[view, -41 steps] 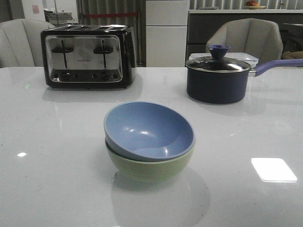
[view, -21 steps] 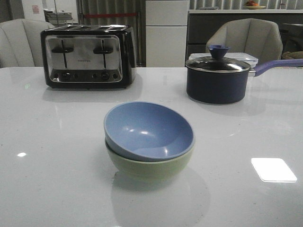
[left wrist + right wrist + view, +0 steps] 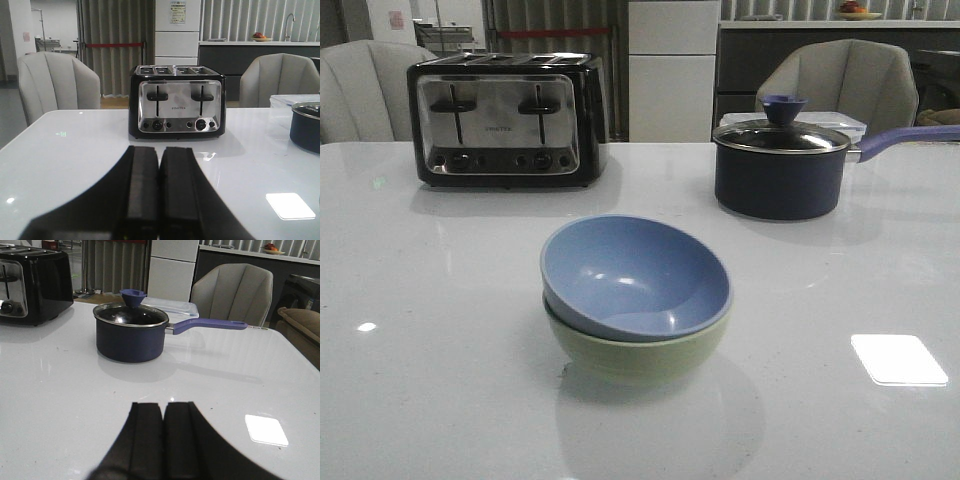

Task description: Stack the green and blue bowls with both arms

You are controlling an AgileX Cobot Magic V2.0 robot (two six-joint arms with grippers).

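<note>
Left end effector (image 3: pixel 159 200) fingers pressed together, empty, low over the glossy white table (image 3: pixel 440 380), facing the black and chrome four-slot toaster (image 3: pixel 176 107). Right end effector (image 3: pixel 164 442) likewise closed, empty, facing the dark navy lidded saucepan (image 3: pixel 131 332). Dusty blue matte bowl (image 3: pixel 630 272) sits nested, slightly tilted, in the pale sage green bowl (image 3: pixel 640 358) mid-table. Stack looks done; next likely just holding clear

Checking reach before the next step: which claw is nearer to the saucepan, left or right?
Right. The right claw faces the saucepan across bare table. The left claw faces the toaster, with the saucepan only at the edge of its view.
</note>
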